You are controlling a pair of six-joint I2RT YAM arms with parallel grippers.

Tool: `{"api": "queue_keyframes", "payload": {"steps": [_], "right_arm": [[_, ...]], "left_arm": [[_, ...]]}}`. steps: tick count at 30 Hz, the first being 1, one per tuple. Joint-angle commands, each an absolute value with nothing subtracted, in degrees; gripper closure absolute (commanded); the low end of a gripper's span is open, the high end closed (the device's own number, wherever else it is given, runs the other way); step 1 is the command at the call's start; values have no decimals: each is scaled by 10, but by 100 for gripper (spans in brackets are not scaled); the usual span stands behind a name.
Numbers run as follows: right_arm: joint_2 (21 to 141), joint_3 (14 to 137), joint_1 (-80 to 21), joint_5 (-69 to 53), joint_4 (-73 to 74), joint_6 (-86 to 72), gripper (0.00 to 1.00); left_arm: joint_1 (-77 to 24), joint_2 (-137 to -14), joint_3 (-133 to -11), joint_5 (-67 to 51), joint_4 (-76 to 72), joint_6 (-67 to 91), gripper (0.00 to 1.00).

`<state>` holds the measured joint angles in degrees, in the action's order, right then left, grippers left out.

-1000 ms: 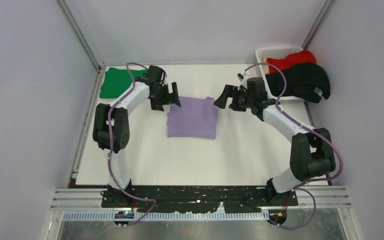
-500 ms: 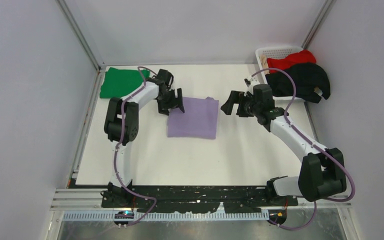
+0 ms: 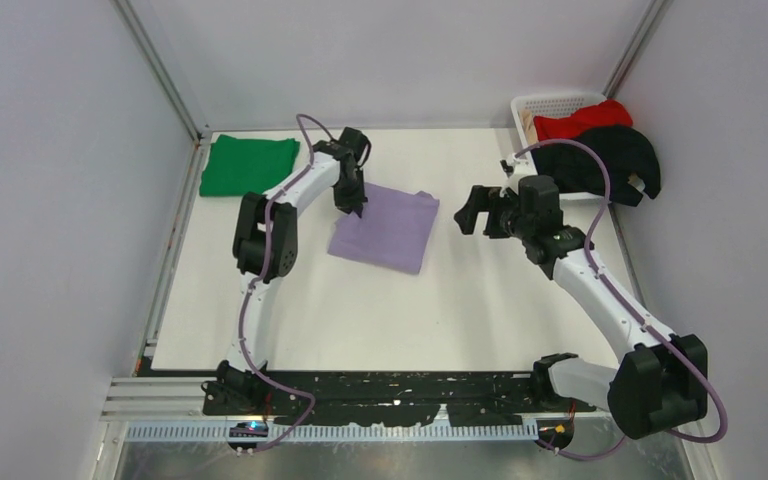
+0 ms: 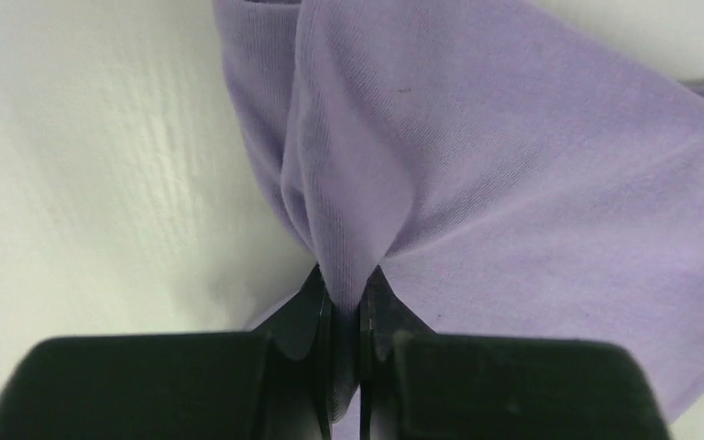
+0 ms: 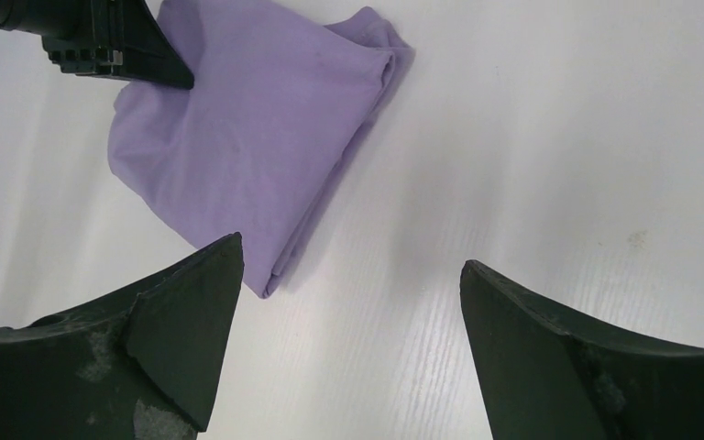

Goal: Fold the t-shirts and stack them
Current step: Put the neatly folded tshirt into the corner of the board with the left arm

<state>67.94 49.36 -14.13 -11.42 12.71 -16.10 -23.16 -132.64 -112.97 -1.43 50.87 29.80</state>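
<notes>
A folded lavender t-shirt lies in the middle of the white table, turned slightly askew. My left gripper is shut on its far-left corner; in the left wrist view the lavender t-shirt bunches into a pinched fold between the fingertips. My right gripper hovers open to the right of the shirt, nothing between its fingers; the lavender t-shirt shows ahead of it. A folded green t-shirt lies at the far left. Red and black t-shirts spill from the basket.
A white lattice basket stands at the far right corner, with the black shirt draped over its front rim. Grey walls and metal frame posts close in the table on three sides.
My left gripper moved right onto the lavender shirt's far-left corner and shut on it; the shirt has twisted slightly. The right arm drew back a little to the right, still open.
</notes>
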Motion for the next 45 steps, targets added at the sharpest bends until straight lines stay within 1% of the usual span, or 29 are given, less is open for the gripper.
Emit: {"api": "queue_keyframes", "payload": {"steps": [1,3,9,12,14,20,25,31,45], "right_arm": [[649,488,-138,-66,130,-131,5],[648,487,-138,-55,129,-126,5],[643,484,-138,-14,129,-117,5],[639,478,-138,31,126,-116,5],[638,477,-138,44,122,-115,5],[649,475,-137,59,104,-109,5],[670,481,-138,70,102,-108,5],[689,485,-137,75,104,-110,5],[696,484,-137,79,104,-115,5]], "left_arm": [[-226,-1334,-1191,105,562,256,100],[-226,-1329,-1204,153,563,233,100],[-225,-1315,-1236,356,538,129,100],[-221,-1304,-1230,451,493,57,100],[-214,-1295,-1220,482,441,8,100],[-183,-1289,-1217,522,314,-150,100],[-166,-1286,-1221,538,229,-233,100],[-147,-1280,-1263,520,235,-239,100],[-139,-1242,-1285,488,244,-221,100]]}}
